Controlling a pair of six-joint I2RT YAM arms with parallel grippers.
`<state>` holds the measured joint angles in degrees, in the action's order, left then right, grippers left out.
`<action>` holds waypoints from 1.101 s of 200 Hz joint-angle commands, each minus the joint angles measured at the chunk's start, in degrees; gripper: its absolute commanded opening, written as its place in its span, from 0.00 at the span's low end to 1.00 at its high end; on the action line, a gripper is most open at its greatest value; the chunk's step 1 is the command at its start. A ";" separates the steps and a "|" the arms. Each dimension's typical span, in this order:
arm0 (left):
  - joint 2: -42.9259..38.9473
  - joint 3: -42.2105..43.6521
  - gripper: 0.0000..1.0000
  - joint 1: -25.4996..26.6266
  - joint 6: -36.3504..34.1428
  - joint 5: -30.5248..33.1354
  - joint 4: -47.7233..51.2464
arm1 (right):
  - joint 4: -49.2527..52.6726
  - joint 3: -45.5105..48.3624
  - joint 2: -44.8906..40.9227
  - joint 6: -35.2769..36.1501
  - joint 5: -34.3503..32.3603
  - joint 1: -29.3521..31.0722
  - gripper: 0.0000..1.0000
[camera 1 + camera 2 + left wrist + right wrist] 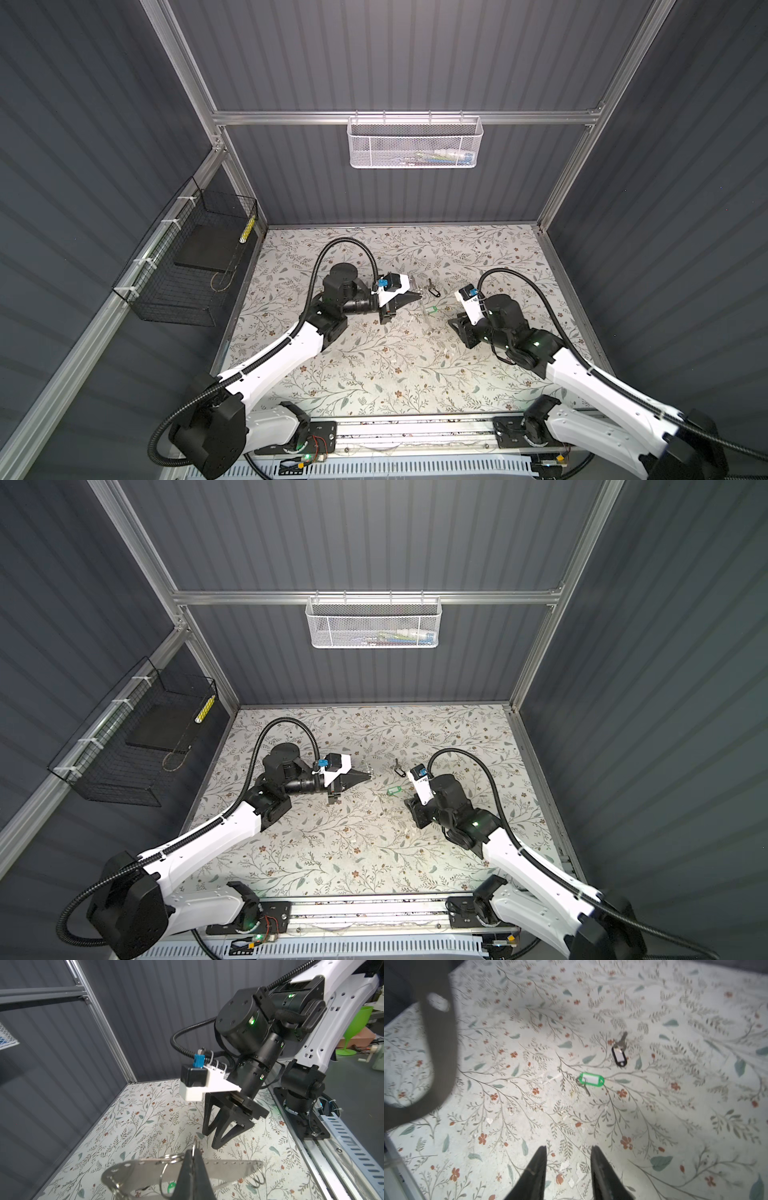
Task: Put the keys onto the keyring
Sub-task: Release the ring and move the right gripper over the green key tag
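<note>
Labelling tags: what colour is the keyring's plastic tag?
The tag is green; right wrist view.

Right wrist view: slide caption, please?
Open black fingers facing a green plastic key tag and a black key tag on a floral tabletop.

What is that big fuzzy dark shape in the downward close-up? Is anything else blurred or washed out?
Right wrist view: the dark band seems very close to the lens, so it is out of focus, while the green tag is sharp. Left wrist view: the near metal strip is slightly soft. Both top views: sharp, with the table brightly lit.
</note>
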<state>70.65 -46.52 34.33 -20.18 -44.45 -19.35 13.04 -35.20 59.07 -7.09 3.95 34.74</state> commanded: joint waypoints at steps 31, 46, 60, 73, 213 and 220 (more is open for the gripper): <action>-2.63 4.96 0.00 -4.47 1.49 1.72 -3.33 | 3.49 -10.87 19.56 -0.29 1.16 -1.35 0.38; -3.06 5.70 0.00 -5.09 1.00 2.76 -3.76 | 2.66 -13.60 24.06 4.03 2.93 -2.14 0.40; -3.38 5.61 0.00 -5.19 0.24 3.88 -3.35 | 3.75 -17.17 28.81 7.81 2.52 -3.15 0.42; -3.68 5.48 0.00 -5.32 -0.69 4.93 -2.71 | 7.56 -22.70 33.86 9.88 3.66 -5.07 0.42; -4.02 6.93 0.00 -6.03 -2.12 6.99 -3.44 | 17.57 -38.17 51.73 -2.64 10.82 -5.88 0.30; -3.88 6.91 0.00 -6.03 -1.97 6.90 -3.42 | 17.20 -37.92 51.83 -3.02 11.22 -5.76 0.29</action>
<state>66.50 -40.45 28.75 -21.82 -37.43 -20.69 29.91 -74.41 110.17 -7.25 13.78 28.64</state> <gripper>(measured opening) 0.046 0.301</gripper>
